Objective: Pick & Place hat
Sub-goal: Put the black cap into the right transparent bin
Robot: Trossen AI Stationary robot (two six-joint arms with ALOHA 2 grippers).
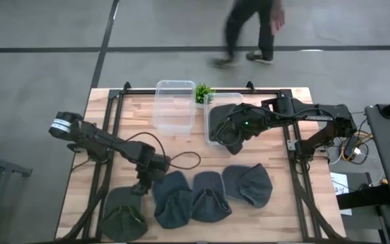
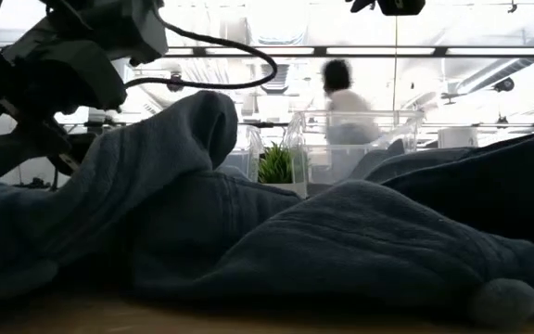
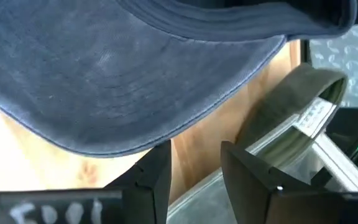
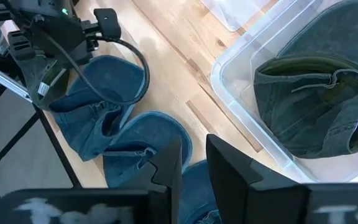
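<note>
Several hats lie in a row near the table's front edge: an olive hat (image 1: 124,218) at the left and three blue hats (image 1: 172,200) (image 1: 210,196) (image 1: 248,184) to its right. My left gripper (image 1: 139,188) (image 3: 196,149) hovers open by the leftmost blue hat. That hat's brim (image 3: 123,81) lies just beyond the fingertips, and nothing is between them. A dark green hat (image 4: 316,106) lies in the right clear bin (image 1: 212,112). My right gripper (image 1: 234,139) (image 4: 194,146) hangs above that bin's near edge, its fingers narrowly apart and empty.
A second clear bin (image 1: 175,105) stands empty to the left of the filled one, with a small green plant (image 1: 203,91) between them at the far edge. A black cable (image 1: 181,161) loops over the wood by my left arm. A person (image 1: 249,30) walks past beyond the table.
</note>
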